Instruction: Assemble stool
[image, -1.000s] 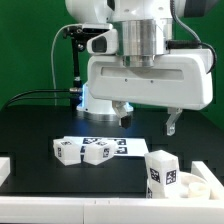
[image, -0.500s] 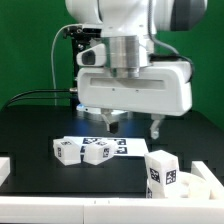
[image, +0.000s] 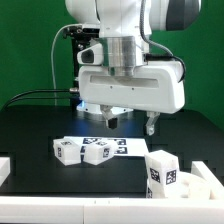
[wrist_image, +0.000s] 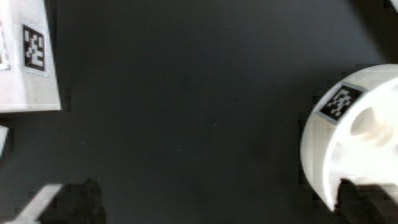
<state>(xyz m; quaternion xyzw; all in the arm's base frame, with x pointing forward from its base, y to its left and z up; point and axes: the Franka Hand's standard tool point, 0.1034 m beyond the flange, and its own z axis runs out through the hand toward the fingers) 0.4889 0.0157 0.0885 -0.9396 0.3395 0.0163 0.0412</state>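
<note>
My gripper (image: 131, 122) hangs open and empty above the black table, behind the stool parts. Two white tagged legs (image: 68, 150) (image: 96, 153) lie side by side in front of it. A third leg (image: 160, 170) stands upright at the front, on the exterior view's right. The round seat (image: 201, 186) lies beside that leg at the frame's corner. In the wrist view the gripper (wrist_image: 214, 205) is open over bare table. The seat (wrist_image: 365, 135) shows by one fingertip (wrist_image: 365, 198). A white tagged part (wrist_image: 27, 55) shows on the other side.
The marker board (image: 122, 146) lies flat behind the two lying legs. A white raised rim (image: 5, 166) borders the table on the exterior view's left and along the front. Green backdrop and the arm's base stand behind.
The gripper has shifted toward the exterior view's left and turned slightly, its fingers now closer over the marker board. The parts have not moved.
</note>
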